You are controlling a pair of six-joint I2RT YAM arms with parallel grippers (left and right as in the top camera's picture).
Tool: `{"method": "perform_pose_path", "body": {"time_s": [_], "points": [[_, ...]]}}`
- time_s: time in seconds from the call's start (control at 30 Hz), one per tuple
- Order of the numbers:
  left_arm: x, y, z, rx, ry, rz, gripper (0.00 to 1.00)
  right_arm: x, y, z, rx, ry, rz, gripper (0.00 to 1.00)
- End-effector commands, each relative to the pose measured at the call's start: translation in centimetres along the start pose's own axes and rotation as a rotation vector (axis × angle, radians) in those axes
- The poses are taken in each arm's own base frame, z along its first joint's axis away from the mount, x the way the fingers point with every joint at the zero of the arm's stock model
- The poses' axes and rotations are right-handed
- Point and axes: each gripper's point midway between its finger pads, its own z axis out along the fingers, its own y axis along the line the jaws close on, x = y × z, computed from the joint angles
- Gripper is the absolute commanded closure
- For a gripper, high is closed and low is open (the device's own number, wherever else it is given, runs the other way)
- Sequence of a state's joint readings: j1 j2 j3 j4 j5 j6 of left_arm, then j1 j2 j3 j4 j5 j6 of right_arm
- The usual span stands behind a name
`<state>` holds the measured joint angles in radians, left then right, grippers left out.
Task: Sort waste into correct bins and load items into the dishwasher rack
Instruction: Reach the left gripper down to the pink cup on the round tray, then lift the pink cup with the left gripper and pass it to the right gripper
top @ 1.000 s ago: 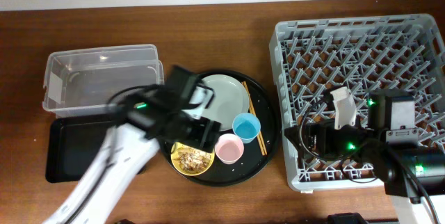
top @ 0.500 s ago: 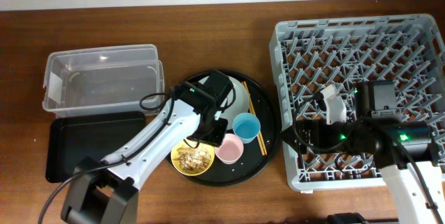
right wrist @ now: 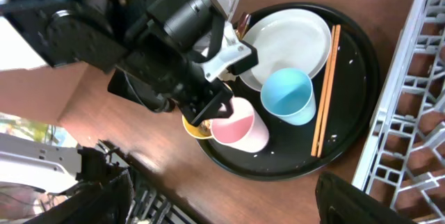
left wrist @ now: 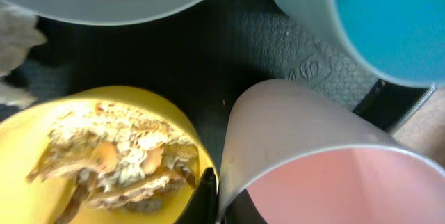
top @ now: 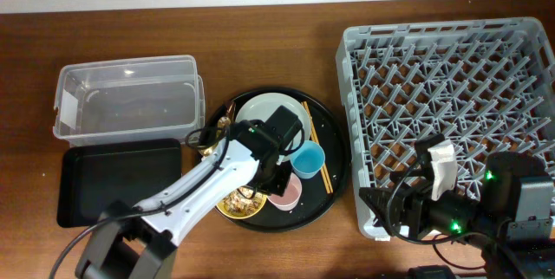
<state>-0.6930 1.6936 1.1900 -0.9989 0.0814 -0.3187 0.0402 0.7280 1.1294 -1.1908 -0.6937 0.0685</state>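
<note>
The rack (top: 447,97) holds no dishes yet; the right end effector (top: 373,210) hangs at its front corner, fingers apart. On the round tray (top: 335,184) the left end effector (top: 277,179) is down at the pink cup (top: 291,194), just beside the yellow bowl (top: 230,206); clamped or not, I cannot tell. A careless lift could bump the bowl and spill its scraps (left wrist: 118,158). Only the left wrist view shows a finger (left wrist: 206,195) wedged between them.

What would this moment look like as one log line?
left gripper: at small round pink cup rim, grip unclear | right gripper: open, empty, at large light-grey plastic dishwasher rack near corner
</note>
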Motion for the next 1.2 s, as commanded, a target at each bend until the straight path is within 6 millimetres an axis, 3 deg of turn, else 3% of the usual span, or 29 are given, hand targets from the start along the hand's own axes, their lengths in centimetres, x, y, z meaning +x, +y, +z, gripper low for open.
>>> {"method": "perform_pose_path", "body": {"time_s": [0.0,0.07,0.13,0.2,0.27,0.37,0.53,0.6,0.63,0.73,0.9,0.97,1.07,1.17], "points": [[-1.3,-0.7,-6.0,0.046,-0.117,-0.011,1.0,-0.2,0.3,-0.2,-0.005,-0.006,-0.018,0.28],[-1.4,0.6,-9.6,0.068,-0.186,-0.084,1.0,-0.1,0.3,-0.2,-0.005,-0.003,-0.016,0.31],[-1.8,0.9,-14.6,0.309,-0.297,-0.172,0.99,-0.3,0.3,-0.2,-0.007,-0.01,-0.013,0.29],[-2.0,-0.5,-18.7,0.589,-0.375,-0.105,0.99,-0.8,0.6,-0.2,-0.022,-0.028,0.009,0.27],[-1.2,-2.6,-24.3,0.968,-0.459,0.077,1.0,-1.8,2.7,-0.4,-0.14,-0.062,-0.034,0.27],[0.5,-4.9,-27.4,1.185,-0.481,0.236,1.0,-3.3,5.8,-1.3,-0.315,-0.119,-0.129,0.27],[2.0,-7.4,-28.1,1.259,-0.441,0.339,1.0,-4.2,6.7,-1.0,-0.398,-0.118,-0.153,0.11],[2.4,-8.2,-28.1,1.265,-0.432,0.374,1.0,-3.9,8.9,-1.8,-0.576,-0.109,-0.258,0.1],[2.4,-8.3,-28.2,1.266,-0.437,0.388,0.99,-3.9,9.1,-1.8,-0.609,-0.099,-0.256,0.1],[2.3,-8.4,-28.2,1.265,-0.444,0.401,0.99,-3.8,9.5,-1.2,-0.652,-0.062,-0.255,0.15],[2.1,-8.5,-28.3,1.259,-0.462,0.416,0.99,-2.8,12.5,-0.2,-0.741,-0.007,-0.366,0.28],[2.1,-8.5,-28.3,1.259,-0.462,0.416,0.99,-3.1,12.4,1.3,-0.675,0.002,-0.35,0.29],[2.1,-8.4,-28.2,1.251,-0.463,0.414,0.99,-3.5,13.5,1.6,-0.701,-0.015,-0.39,0.37],[2.1,-8.4,-28.2,1.252,-0.463,0.414,0.99,-4.1,13.1,1.9,-0.659,-0.035,-0.375,0.41]]}}
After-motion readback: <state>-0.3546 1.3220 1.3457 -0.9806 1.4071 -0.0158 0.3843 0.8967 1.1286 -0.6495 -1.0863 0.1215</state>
